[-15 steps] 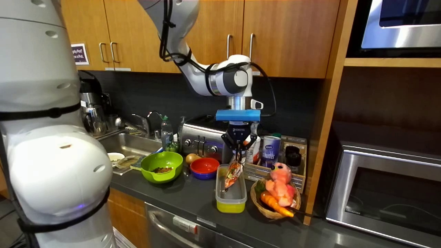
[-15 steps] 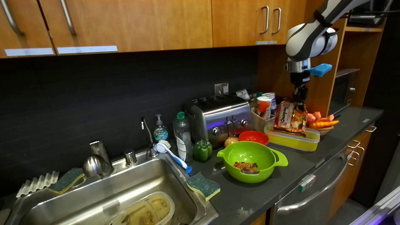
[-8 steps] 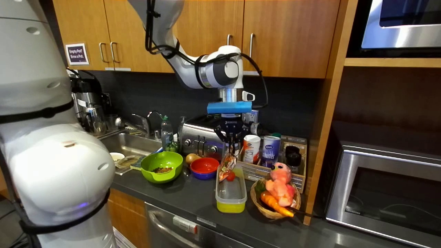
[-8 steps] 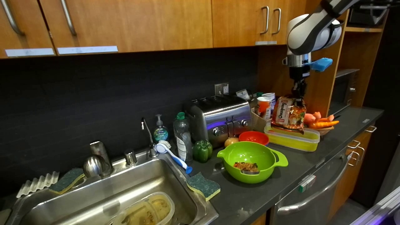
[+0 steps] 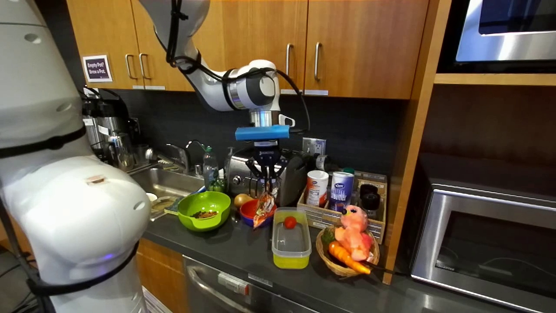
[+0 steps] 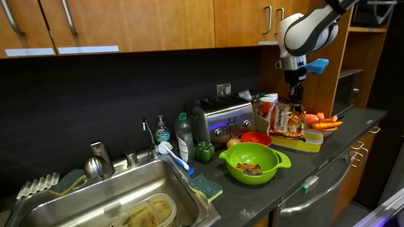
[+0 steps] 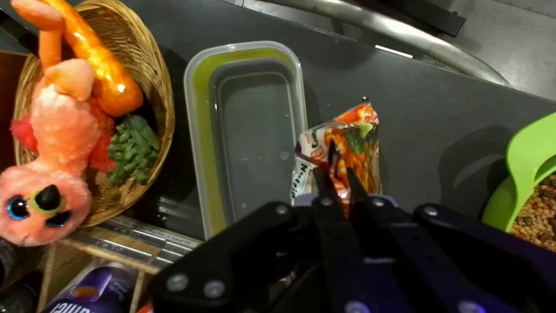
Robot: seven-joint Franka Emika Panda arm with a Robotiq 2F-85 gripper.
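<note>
One hand [image 5: 268,182] points down, gripping a packet [image 6: 287,123].

Crinkled, glossy plastic film wraps the Champong packet [image 6: 286,123].
The toaster [image 6: 221,119] is shiny metal, the basket [image 7: 130,48] rough woven wicker, the plush bird [image 7: 63,126] fuzzy cloth, the handled bowl [image 6: 249,153] smooth plastic.

A glossy, flat, rectangular, orange-and-red plastic-film packet [image 6: 285,124] hangs below the pincer [image 6: 296,107], its upper edge pinched off-centre, near one corner. In an exterior view its broad face shows: a pale panel lettered "Champong" runs along the side away from the pincer, and a printed picture of food lies under the grip. In the wrist view the film puckers at the pinch. The packet tilts, its lower end slanting out from beneath the pincer.
</note>
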